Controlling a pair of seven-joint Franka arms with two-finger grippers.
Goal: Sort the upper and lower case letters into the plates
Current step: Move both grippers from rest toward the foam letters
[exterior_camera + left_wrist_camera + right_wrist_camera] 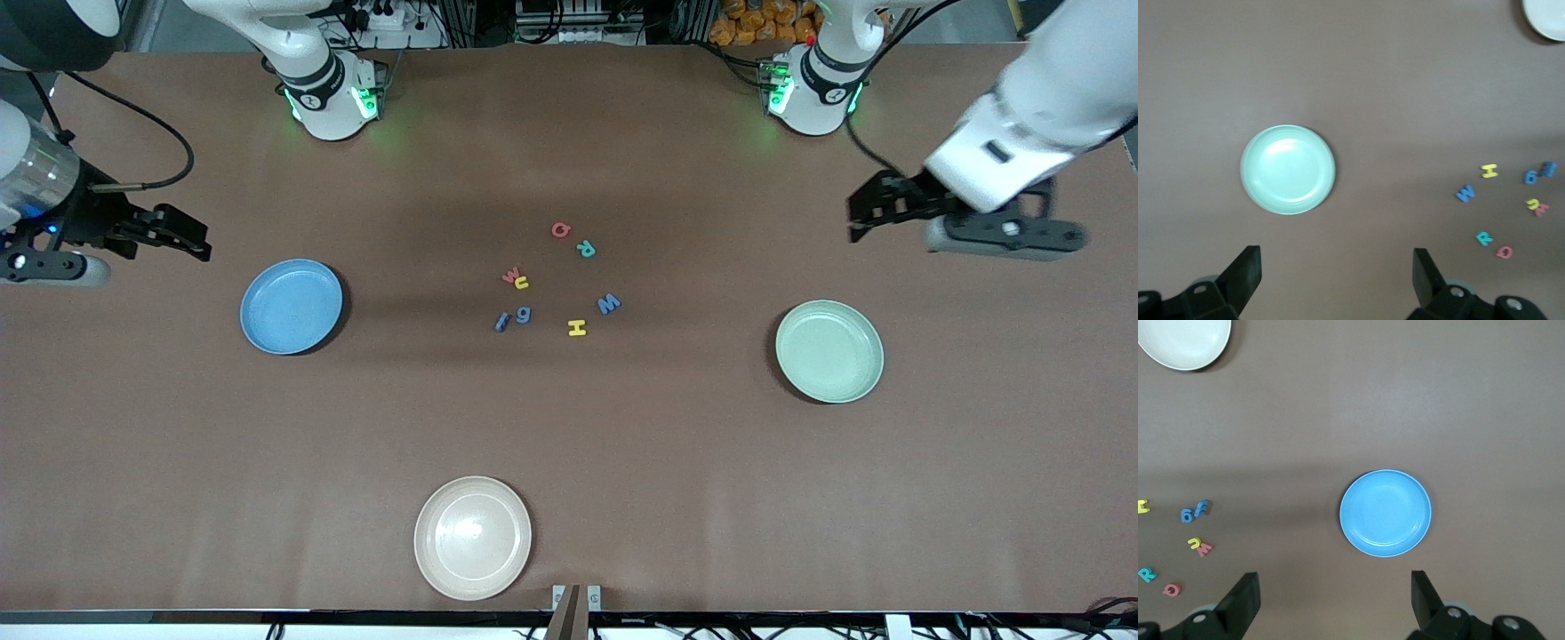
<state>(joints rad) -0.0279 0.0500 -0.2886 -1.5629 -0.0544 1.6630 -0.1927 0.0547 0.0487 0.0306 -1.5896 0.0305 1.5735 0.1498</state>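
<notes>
- The left gripper [855, 216] hangs in the air over bare table at the left arm's end, its fingers [1245, 270] spread wide with nothing between them.
- The pale mint green plate [829, 351] lies on the table near that gripper, toward the front camera from it; it holds nothing.
- The right gripper [182, 236] hangs over bare table at the right arm's end, its fingers [1243, 595] likewise spread wide and holding nothing.
- The sky blue plate [291, 306] lies near the right gripper, toward the front camera from it, also holding nothing.
- All eight letters lie in a loose cluster on the brown table [569, 427], well apart from both grippers and between the two plates.
- The red Q [560, 230] lies farthest from the front camera, with the teal R [586, 249] just beside it.
- The red w [509, 277] and the yellow u [522, 284] touch each other on the side of the cluster toward the right gripper.
- The blue W [608, 304] lies on the side toward the left gripper.
- The yellow H [577, 328], the blue g [524, 315] and the dark blue letter [502, 321] lie nearest the front camera; the g and the dark blue one are just beside each other.
- A cream-white plate [472, 537] sits at the table edge nearest the front camera, well apart from both grippers.
</notes>
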